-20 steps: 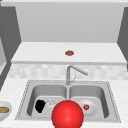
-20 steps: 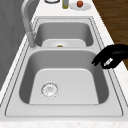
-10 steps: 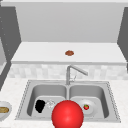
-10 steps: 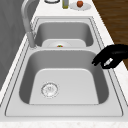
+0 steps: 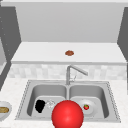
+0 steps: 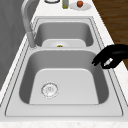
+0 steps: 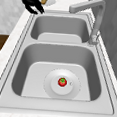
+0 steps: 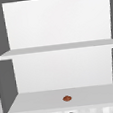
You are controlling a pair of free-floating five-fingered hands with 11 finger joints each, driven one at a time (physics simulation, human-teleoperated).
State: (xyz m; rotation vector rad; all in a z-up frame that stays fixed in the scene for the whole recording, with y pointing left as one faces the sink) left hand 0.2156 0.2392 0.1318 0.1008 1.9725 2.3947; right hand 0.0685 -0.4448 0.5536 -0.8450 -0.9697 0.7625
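Observation:
My left hand (image 5: pixel 40 106) hangs over the left basin near its front edge, by the drain (image 5: pixel 51 103). In the left side view the hand (image 6: pixel 111 58) hovers at the basin's front rim, fingers loosely bent downward, holding nothing. From the right side the hand (image 7: pixel 32 3) is seen at the far end of the sink. A small red fruit (image 7: pixel 62 81) lies on a white plate (image 7: pixel 49 90) in the right basin. A large red ball (image 5: pixel 67 115) covers the sink's front edge in the front view.
The faucet (image 5: pixel 73 72) rises behind the divider, spout turned toward the right basin. A brown object (image 8: pixel 67 98) rests on the lower shelf. A bowl (image 5: pixel 3 110) of bread sits on the left counter. A bottle (image 6: pixel 65 3) and a plated fruit (image 6: pixel 80 3) stand on the right counter.

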